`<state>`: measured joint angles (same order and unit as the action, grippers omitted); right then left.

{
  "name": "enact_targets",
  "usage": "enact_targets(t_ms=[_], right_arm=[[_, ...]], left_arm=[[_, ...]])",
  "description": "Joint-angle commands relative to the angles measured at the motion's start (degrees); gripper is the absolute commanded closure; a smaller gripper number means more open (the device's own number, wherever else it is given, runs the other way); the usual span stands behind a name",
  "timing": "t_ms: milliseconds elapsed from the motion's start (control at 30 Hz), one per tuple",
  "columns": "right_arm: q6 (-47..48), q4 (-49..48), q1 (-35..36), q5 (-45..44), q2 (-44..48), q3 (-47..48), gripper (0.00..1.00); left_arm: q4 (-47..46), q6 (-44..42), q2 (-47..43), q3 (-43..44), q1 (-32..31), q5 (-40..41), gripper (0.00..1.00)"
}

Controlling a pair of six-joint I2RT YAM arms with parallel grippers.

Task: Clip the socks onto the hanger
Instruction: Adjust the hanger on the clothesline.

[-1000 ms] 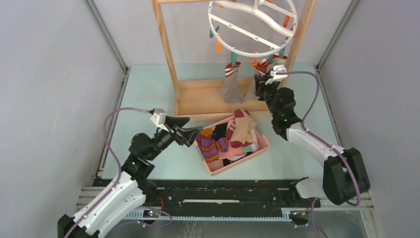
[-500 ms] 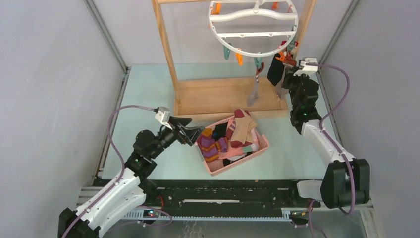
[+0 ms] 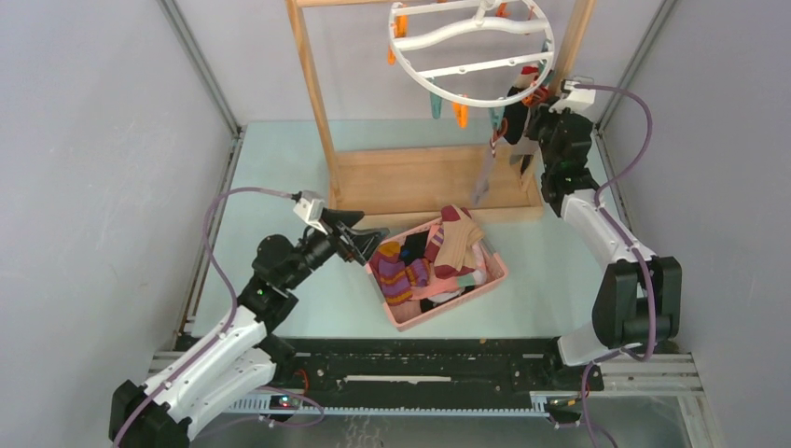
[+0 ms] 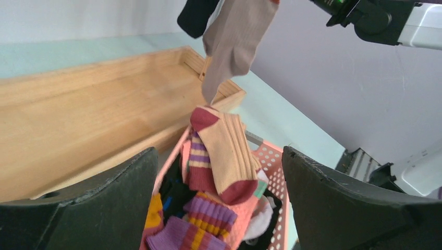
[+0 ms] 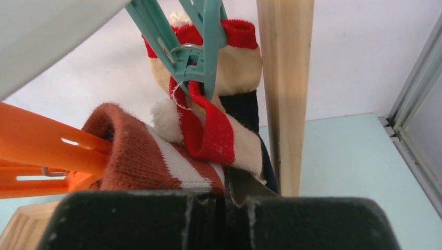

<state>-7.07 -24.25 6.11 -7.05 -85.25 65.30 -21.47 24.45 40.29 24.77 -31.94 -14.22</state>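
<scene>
Spreading pale teal between grey walls [image 3: 112, 140], the desk [image 3: 280, 168] carries a wooden rack [image 3: 420, 182] at its far side. The hanger [image 3: 471, 65] tilts within the frame, a navy sock [image 5: 245, 112] in a teal clip [image 5: 195, 57] and a maroon-white sock [image 5: 140, 156] beside an orange clip [image 5: 47, 151] at its right rim. There the right pincer [image 5: 224, 200] has its fingers pressed together under both cuffs. More socks [image 3: 452, 243] fill a pink basket [image 3: 494, 271] mid-desk, and the left pincer [image 3: 373, 245] hovers apart at its left end.
</scene>
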Motion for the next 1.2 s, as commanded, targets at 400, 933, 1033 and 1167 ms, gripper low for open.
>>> enact_targets(t_ms=[400, 933, 1033, 1167], right_arm=[[-5.3, 3.9, 0.7, 0.8, -3.5, 4.9, 0.99], [-7.9, 3.9, 1.0, 5.2, -3.0, 4.7, 0.99], [-8.0, 3.9, 1.0, 5.5, -2.4, 4.6, 0.98], [-8.3, 3.9, 1.0, 6.3, -1.8, 4.2, 0.98]], left_arm=[[3.0, -68.6, 14.6, 28.9, 4.5, -8.2, 0.04], [14.2, -89.7, 36.6, 60.0, 10.3, -22.0, 0.10], [16.5, -90.4, 40.1, 65.1, 10.8, -24.1, 0.12], [20.1, -92.1, 44.9, 71.2, 11.1, -26.3, 0.14]])
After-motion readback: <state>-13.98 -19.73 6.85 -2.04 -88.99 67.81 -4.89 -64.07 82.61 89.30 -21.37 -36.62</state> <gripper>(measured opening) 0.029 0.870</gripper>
